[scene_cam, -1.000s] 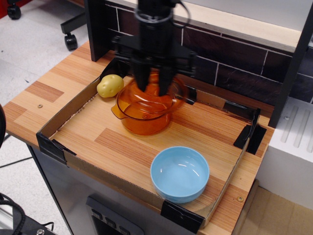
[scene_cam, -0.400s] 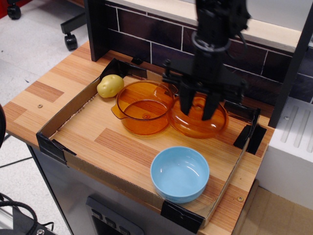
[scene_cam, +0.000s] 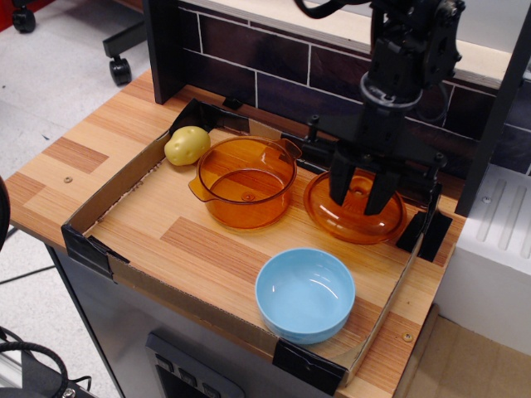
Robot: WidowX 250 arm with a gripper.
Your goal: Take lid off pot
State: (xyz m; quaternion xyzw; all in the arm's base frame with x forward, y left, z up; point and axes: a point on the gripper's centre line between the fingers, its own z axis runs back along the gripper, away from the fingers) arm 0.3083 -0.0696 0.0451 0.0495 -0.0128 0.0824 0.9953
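Now gripping the lid [scene_cam: 354, 217] by its knob with the gripper [scene_cam: 359, 194], resting right of the uncovered pot [scene_cam: 246, 182].

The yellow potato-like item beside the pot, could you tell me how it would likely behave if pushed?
The yellow potato-like item looks rounded and lumpy, so it would probably roll or wobble unevenly rather than slide. Its surface seems smooth, so the fingers might slip. It sits by the cardboard tray wall and near the pot, which could stop it quickly.
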